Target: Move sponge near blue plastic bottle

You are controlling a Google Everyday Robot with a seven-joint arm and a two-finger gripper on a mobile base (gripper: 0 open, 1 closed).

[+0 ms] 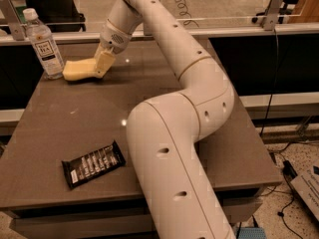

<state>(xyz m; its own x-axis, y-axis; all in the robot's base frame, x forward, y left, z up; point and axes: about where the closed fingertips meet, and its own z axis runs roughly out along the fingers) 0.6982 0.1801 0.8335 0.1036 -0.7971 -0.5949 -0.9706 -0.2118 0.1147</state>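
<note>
The pale yellow sponge (77, 69) lies on the brown table at the back left, just right of the blue plastic bottle (44, 44). The bottle stands upright, clear with a white cap and a white label. A small gap separates the sponge's left end from the bottle's base. My gripper (103, 64) comes down from the long white arm onto the sponge's right end. Its pale fingers (105, 59) are opening at that end, and the sponge sits low on the table.
A black snack-bar wrapper (93, 164) lies near the table's (75, 118) front left edge. My arm's large elbow (174, 148) covers the table's middle and front right. A glass partition with metal posts (273, 6) runs behind the table.
</note>
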